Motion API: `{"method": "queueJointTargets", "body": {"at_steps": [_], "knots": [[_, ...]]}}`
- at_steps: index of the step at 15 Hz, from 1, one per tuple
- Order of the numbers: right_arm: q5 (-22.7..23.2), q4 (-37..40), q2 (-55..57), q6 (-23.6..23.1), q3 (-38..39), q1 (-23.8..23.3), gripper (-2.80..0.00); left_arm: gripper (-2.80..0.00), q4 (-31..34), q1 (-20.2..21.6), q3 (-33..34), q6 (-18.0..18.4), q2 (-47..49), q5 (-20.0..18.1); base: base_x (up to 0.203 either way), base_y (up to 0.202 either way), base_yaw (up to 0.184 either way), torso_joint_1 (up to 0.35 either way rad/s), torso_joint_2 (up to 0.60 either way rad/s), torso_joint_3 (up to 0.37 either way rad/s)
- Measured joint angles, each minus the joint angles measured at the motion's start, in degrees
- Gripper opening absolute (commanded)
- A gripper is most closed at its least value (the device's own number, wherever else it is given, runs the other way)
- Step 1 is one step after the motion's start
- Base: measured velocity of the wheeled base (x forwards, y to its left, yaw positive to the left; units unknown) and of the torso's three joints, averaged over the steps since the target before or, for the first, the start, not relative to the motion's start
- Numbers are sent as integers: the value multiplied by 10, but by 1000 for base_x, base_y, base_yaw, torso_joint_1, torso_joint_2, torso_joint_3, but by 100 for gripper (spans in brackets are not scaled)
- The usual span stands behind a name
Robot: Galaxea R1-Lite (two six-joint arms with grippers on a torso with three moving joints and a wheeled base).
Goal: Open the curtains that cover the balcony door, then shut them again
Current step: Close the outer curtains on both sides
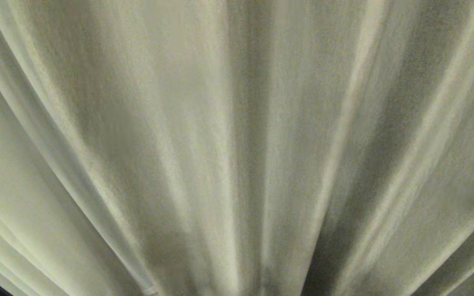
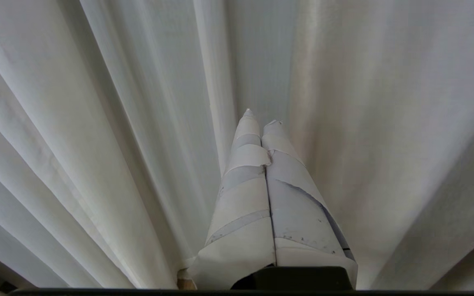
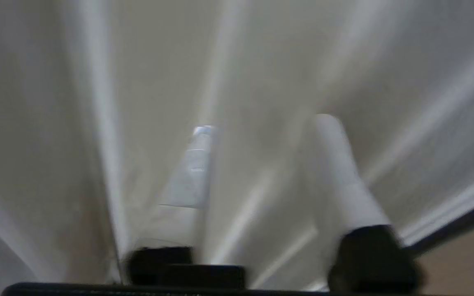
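Filling your head view, the pleated cream-white fabric curtains [image 1: 237,148] hang close ahead. Your left gripper [image 2: 260,116] sits pressed together near them; your right gripper [image 3: 261,123] stands apart, fabric between its fingers.

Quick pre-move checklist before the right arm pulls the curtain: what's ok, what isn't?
1. Curtains fill the head view, drawn: ok.
2. Right gripper at the fabric, fingers apart: ok.
3. Fold between the right fingers: looks so, grip not closed: not ok.
4. Left gripper shut, holding nothing, facing the curtain: ok.
5. Balcony door visible: cannot tell.
6. Right wrist view is blurred; contact: cannot tell.
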Motion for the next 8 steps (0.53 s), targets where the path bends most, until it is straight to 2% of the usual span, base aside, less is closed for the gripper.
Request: {"method": "queueJointTargets", "body": {"at_steps": [3, 8], "knots": [[0, 2, -41, 19, 47, -2, -280, -280, 0, 0, 0, 0, 0, 0, 0, 0, 0, 0, 0, 0], [5, 11, -122, 22, 127, -4, -280, -280, 0, 0, 0, 0, 0, 0, 0, 0, 0, 0, 0, 0]]}}
